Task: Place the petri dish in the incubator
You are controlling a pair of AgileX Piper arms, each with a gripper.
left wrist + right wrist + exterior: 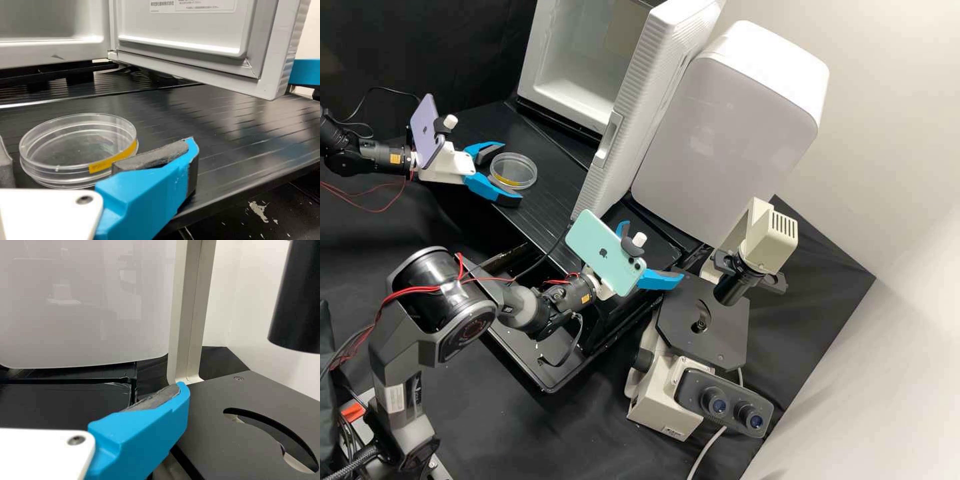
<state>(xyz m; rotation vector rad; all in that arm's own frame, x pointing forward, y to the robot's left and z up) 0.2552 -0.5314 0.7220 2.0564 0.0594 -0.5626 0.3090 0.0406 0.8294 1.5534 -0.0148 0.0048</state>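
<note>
The left gripper (511, 171) (fingers (495, 189) spread) flanks the petri dish (77, 145).

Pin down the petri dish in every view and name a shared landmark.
High view: petri dish on the black tray, upper left, before the incubator.
Left wrist view: petri dish beside a blue finger.
Right wrist view: faces the microscope stage instead.
Shared landmark: the open incubator door, high and left wrist views.

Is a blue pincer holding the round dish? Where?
No, not held. The left pincer is open around the petri dish, which lies free on the black tray.
</note>
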